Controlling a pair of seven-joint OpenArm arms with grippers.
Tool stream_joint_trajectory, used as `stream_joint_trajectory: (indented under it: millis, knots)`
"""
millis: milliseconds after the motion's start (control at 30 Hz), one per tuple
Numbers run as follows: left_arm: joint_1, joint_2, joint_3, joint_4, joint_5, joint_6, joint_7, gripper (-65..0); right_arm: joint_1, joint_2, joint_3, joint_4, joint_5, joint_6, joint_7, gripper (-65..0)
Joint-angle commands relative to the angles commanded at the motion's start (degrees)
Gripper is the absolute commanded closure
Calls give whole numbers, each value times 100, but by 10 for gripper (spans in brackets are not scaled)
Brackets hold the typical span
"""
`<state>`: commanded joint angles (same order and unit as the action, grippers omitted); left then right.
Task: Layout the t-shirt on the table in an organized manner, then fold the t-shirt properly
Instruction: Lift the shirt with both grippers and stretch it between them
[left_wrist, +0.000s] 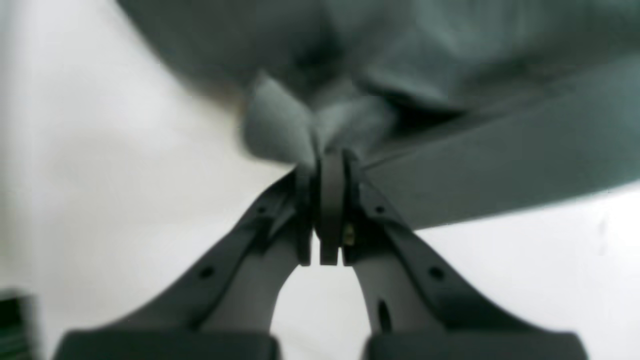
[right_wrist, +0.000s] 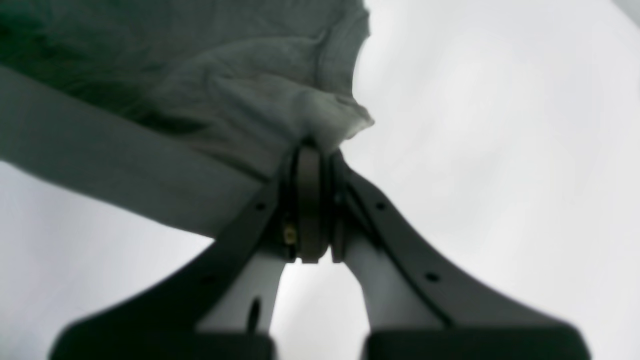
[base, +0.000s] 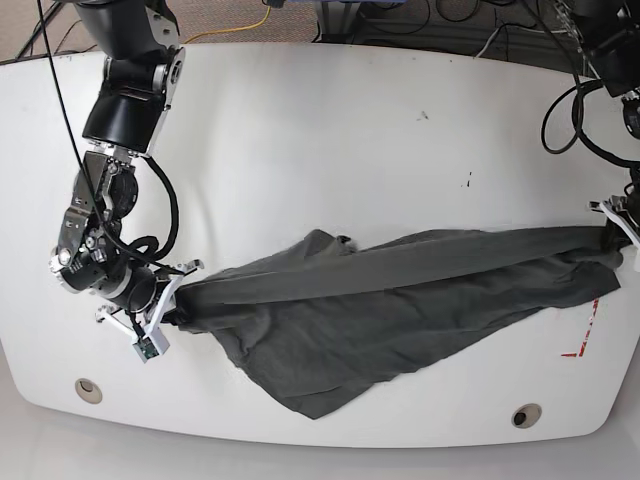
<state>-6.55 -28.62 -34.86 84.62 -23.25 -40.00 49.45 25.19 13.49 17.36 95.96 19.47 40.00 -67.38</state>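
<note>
Both end effectors stretching the t-shirt (base: 370, 320) across the tabletop (base: 330, 120)
The left end effector (left_wrist: 320, 165) and right end effector (right_wrist: 317, 150) are pinching opposite ends, a taut band running between them.

The dark grey t-shirt (base: 360, 325) stretches wrinkled across the white table (base: 330, 130), partly bunched.

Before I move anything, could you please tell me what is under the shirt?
White table shows all around the shirt, so it probably continues beneath; whatever lies directly under the cloth is hidden.
</note>
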Motion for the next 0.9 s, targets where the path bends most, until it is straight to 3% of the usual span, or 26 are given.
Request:
stream_joint_trajectory:
  millis: [200,333,633,900]
  knots:
    - [-369,-9,-18,879,0,0,352,0,237,88,26,387,-44,0,-105,0]
    - [-1081,-9,-9,1196,9,0,835,0,607,176,26,273,-44,0,-105,0]
    - [-2945,-9,26,1187,35,0,1486,-1,1890,510,-316,-589,-44,0,-114,0]
    - [-4607,-9,668,1055,44,0,1688,-1,3209,642,-756,-1556,-62,0,-70,0]
